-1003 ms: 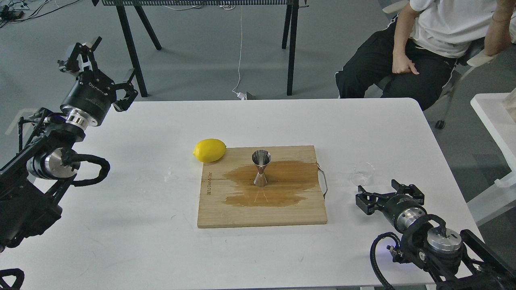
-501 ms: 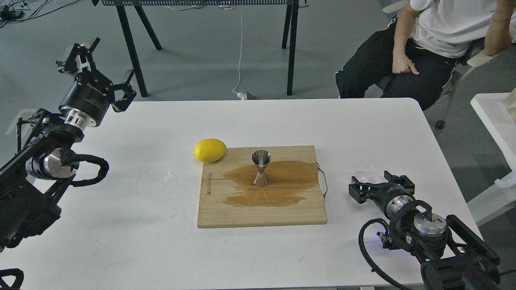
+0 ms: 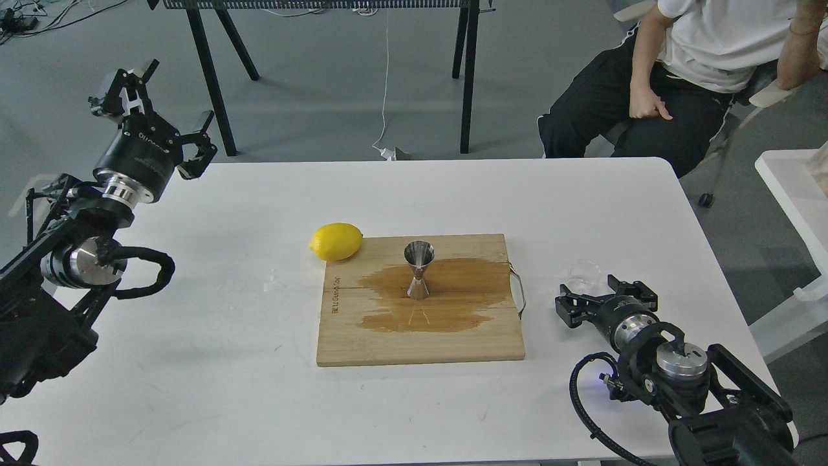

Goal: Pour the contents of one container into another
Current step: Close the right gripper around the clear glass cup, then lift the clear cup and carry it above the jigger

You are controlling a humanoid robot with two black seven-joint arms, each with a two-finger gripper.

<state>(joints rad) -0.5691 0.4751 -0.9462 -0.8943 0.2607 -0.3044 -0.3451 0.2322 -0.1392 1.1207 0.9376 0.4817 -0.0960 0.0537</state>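
The white tabletop [image 3: 226, 362] fills most of the picture. Its far edge runs across the upper middle, and its right edge slants down the right side. There is wide bare room at the left, along the bottom, and at the top right.

A wooden board [image 3: 420, 343] lies in the middle, with a big brown wet patch [image 3: 446, 294] on it. The steel jigger [image 3: 418, 268] stands upright in that patch, well in from every board edge. A metal handle [image 3: 519, 292] sticks out of the board's right edge. A yellow lemon [image 3: 336, 241] sits just beside the board's upper left corner.

The clear glass cup [image 3: 584, 274] stands on the tabletop right of the board, well apart from the jigger and nearer the board than the tabletop's right edge.

The right gripper [image 3: 590, 299] is low at the lower right. Its 2 fingers are spread wide and hold nothing. It sits just below the cup, very close to it, but I cannot tell if it touches.

The left gripper [image 3: 169, 111] is up at the upper left, past the tabletop's far left corner. Its 2 fingers are spread and hold nothing.

There is dark writing on the board's left edge, and white letters on the left gripper's body. Both are too small to read.
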